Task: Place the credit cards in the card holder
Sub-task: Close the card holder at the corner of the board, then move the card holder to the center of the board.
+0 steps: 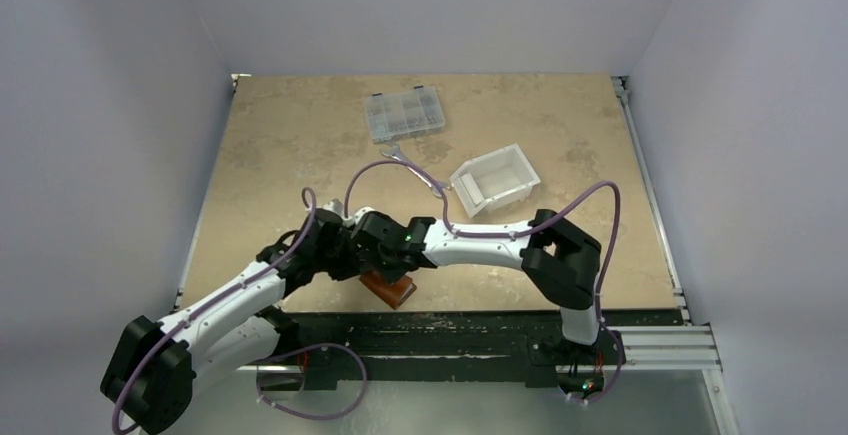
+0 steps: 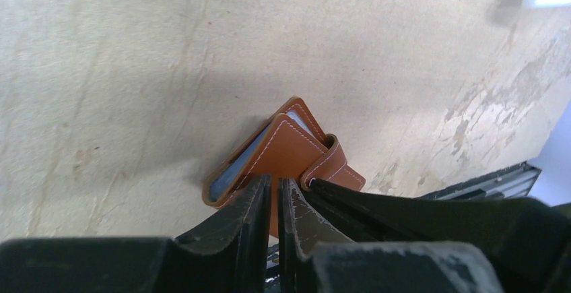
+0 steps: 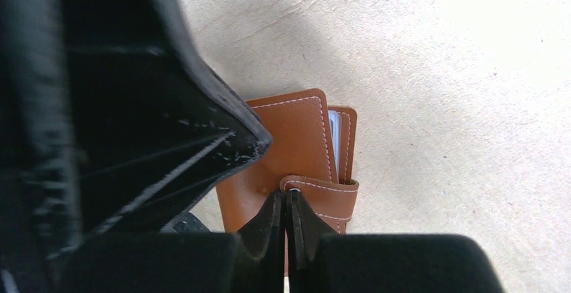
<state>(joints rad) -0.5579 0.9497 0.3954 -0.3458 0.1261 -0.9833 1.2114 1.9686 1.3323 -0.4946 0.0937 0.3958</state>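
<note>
Right tool (image 3: 284,200) closed at card holder (image 3: 296,141) | mottled beige table (image 1: 300,135) (white walls (image 1: 420,5))

Card holder (image 1: 388,287) on bench (image 1: 300,135), lower centre of frame, credit cards (image 2: 229,172) in it. Compartment box (image 1: 403,115) upper centre; bin (image 1: 495,181) to its lower right; wrench (image 1: 398,155) between them.

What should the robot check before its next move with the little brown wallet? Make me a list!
1. The cards sit in the card holder: ok, pale edges show between its covers.
2. Holder folded over: ok, the strap wraps around the front.
3. Snap fastened: cannot tell, the shut right gripper hides it.
4. Leather free of the left gripper: cannot tell; it is shut at the holder's edge.
5. No card left out on the table: cannot tell, the arms hide part.
</note>
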